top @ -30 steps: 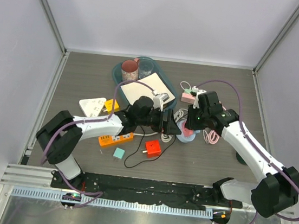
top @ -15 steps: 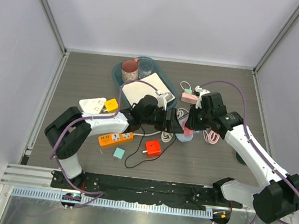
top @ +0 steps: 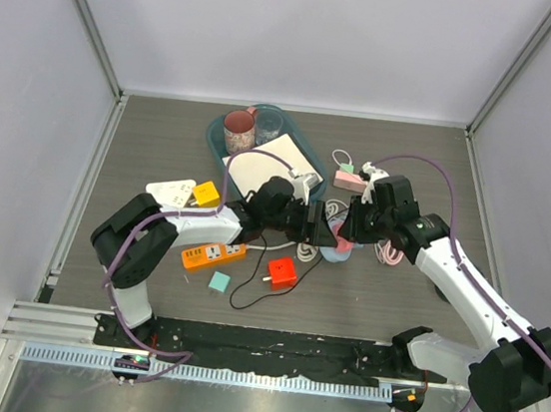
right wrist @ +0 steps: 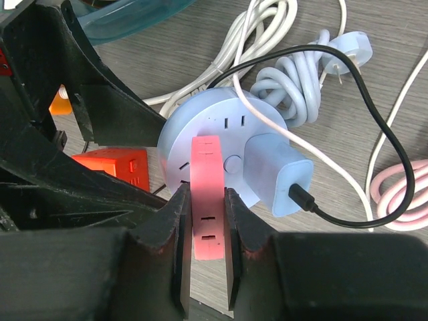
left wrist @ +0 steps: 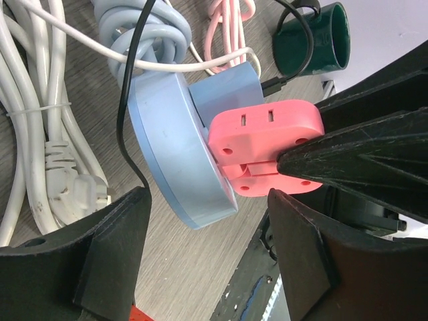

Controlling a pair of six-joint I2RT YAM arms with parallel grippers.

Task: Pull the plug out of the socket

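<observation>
Plug [top: 345,242], pink, sits on the round blue socket [top: 333,252] just right of the table's middle. Left wrist: the left gripper [left wrist: 210,200] stands open, fingers either side of the socket. Right wrist: the right gripper [right wrist: 206,224] is clamped on the plug's flat sides.

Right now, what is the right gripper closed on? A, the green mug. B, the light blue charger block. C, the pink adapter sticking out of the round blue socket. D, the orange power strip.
C: in the right wrist view the right gripper has a finger pressed on each side of the pink adapter, which sits in the round blue socket; the light blue charger block beside it is untouched.
</observation>
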